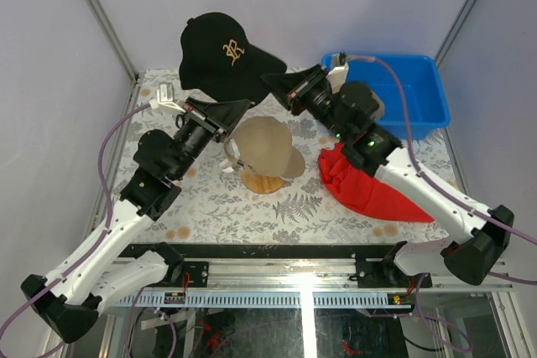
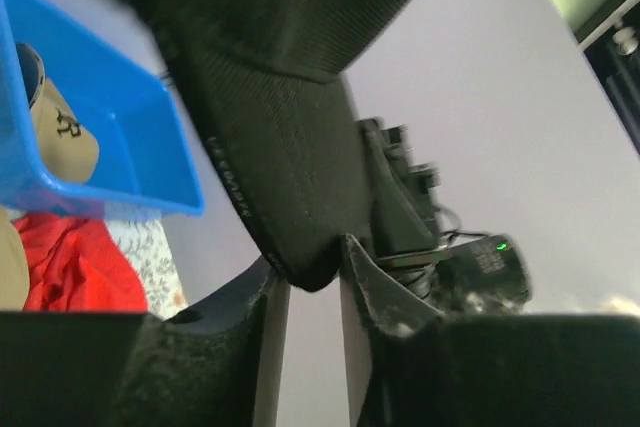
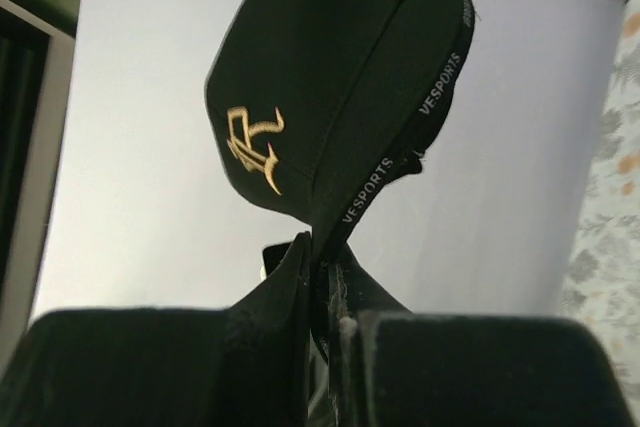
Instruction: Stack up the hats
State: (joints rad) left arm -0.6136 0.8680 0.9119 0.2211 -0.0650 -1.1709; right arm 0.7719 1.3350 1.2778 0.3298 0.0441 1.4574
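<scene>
A black hat (image 1: 220, 52) with a gold logo hangs in the air at the back of the table, between both arms. My left gripper (image 1: 245, 104) has the hat's (image 2: 280, 127) edge wedged between its fingertips; in the left wrist view this gripper (image 2: 310, 262) shows a narrow gap lower down. My right gripper (image 1: 270, 80) is shut on the rim of the hat (image 3: 310, 97); in the right wrist view its (image 3: 322, 247) fingers pinch the fabric. A tan hat (image 1: 262, 144) rests on the wooden stand (image 1: 267, 182). Another tan hat (image 2: 62, 132) lies in the blue bin (image 2: 140, 137).
The blue bin (image 1: 411, 98) stands at the back right of the patterned table. A red cloth (image 1: 365, 186) lies crumpled beside the stand, under my right arm. Grey walls close in the back and sides.
</scene>
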